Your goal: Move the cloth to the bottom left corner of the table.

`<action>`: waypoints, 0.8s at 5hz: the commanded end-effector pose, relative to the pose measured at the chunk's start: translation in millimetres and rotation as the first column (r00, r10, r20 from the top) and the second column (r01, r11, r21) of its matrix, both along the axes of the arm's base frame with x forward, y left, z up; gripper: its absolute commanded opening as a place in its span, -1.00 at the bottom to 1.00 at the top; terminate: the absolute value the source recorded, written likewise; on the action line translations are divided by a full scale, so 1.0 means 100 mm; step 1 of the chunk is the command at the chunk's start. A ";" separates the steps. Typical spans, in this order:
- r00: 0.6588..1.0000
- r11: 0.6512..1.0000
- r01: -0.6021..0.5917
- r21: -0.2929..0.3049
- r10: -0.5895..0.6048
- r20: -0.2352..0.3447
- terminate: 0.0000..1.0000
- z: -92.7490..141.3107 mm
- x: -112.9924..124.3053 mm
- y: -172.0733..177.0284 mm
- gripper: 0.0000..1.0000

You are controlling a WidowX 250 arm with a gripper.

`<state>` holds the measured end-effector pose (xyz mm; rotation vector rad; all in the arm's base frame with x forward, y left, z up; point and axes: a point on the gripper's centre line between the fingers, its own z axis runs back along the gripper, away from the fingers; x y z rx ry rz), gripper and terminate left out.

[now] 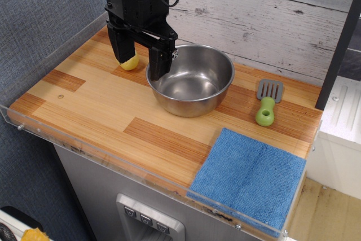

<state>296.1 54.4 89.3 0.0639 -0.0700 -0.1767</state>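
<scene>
The blue cloth (pixel 249 178) lies flat with a fold crease at the near right corner of the striped wooden table (pixel 101 111). My gripper (pixel 140 64) hangs open and empty over the far left part of the table, its fingers pointing down. One finger (pixel 159 63) is at the left rim of the steel bowl, the other stands in front of a yellow object. The gripper is far from the cloth, up and to the left of it.
A steel bowl (pixel 192 80) sits mid-table. A yellow round object (pixel 130 62) lies behind the gripper. A spatula with a green handle (pixel 266 105) lies right of the bowl. A clear acrylic rim (pixel 84 148) edges the table. A grey wall panel stands on the left.
</scene>
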 end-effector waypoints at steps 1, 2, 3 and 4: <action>1.000 1.000 0.000 0.000 0.000 0.000 -1.00 0.00 0.00 0.00 1.00; 1.000 1.000 0.009 0.016 -0.009 0.016 -1.00 0.09 0.00 -0.21 1.00; 0.999 1.000 0.007 -0.001 -0.007 0.044 -1.00 0.08 -0.03 -0.50 1.00; 0.999 0.999 -0.010 0.036 0.009 0.044 -1.00 0.14 -0.16 -0.78 1.00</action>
